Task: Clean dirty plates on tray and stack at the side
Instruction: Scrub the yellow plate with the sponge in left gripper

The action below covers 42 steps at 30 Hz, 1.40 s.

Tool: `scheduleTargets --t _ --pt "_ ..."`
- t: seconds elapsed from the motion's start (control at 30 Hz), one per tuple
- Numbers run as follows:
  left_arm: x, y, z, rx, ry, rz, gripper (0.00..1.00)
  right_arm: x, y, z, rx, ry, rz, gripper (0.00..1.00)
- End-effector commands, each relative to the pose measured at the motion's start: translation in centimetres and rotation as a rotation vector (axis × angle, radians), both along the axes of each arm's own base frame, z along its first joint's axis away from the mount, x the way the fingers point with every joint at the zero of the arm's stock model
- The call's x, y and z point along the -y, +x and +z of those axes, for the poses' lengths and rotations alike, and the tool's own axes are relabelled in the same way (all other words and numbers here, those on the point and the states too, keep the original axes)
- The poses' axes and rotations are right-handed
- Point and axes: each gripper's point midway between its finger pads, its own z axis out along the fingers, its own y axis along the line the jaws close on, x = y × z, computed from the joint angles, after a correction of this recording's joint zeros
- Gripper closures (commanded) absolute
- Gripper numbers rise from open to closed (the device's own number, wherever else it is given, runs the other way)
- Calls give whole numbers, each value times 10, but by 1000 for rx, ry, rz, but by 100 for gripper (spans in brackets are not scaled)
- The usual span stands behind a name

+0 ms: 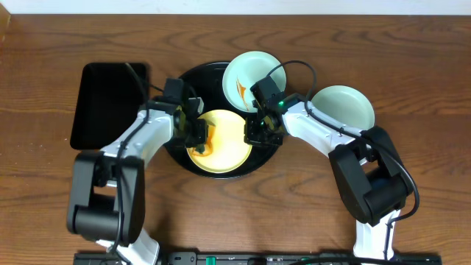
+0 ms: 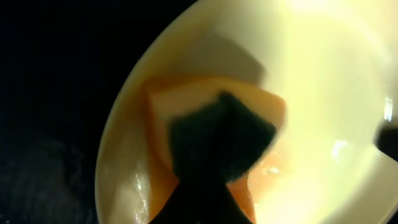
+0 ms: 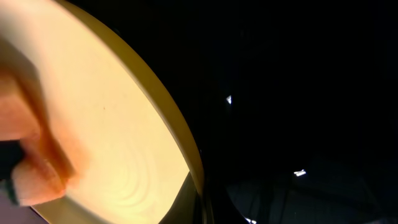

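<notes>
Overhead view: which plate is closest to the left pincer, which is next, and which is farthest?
1. Yellow plate, right under the left pincer, on the round tray.
2. Smeared blue-green plate, at the tray's back edge.
3. Clean blue-green plate, far right, off the tray.

Brown wooden table (image 1: 412, 44), rectangular black tray (image 1: 107, 103) at left, orange sponge (image 2: 160, 121)

Centre frame, the yellow plate (image 1: 224, 147) is pale with an orange smear. The upper plate (image 1: 249, 72) is pale blue-green, streaked orange. The right plate (image 1: 343, 107) is plain blue-green. The round tray (image 1: 197, 78) is glossy black, the table (image 1: 419, 44) brown wood grain.
</notes>
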Motion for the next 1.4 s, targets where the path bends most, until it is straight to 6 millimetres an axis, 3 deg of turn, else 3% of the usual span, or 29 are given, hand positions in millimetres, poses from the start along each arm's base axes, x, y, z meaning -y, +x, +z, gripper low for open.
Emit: scheduleTargets --t 0.0,0.13,0.33,0.4,0.57,0.73,0.87,1.0,1.23,1.37 --pt "-23 -7 -21 -69 123 119 93 9 -6 -25 -31 -73 -8 99" --pt "-18 -11 -18 -92 98 123 93 9 -5 -25 -28 -71 -9 99" --pt "39 -20 8 -81 -238 -117 93 8 -5 -25 -26 -71 -8 99" --pt "43 -21 11 -70 -268 -149 92 8 -5 -25 -26 -70 -8 99" --pt "29 0 4 2 -165 -100 92 8 -5 -25 -26 -70 -8 99" --pt "-8 29 -5 100 57 23 93 8 -5 -25 -26 -71 -8 99" --pt "-31 41 -5 147 185 77 93 8 -5 -25 -26 -70 -7 99" --pt "-34 15 -12 27 190 144 93 8 -5 -25 -26 -71 -7 99" --pt "-1 -51 -8 -272 -10 107 92 8 -6 -25 -27 -72 -3 99" --pt "10 -58 -3 -310 -76 102 92 8 -6 -25 -27 -72 -2 99"
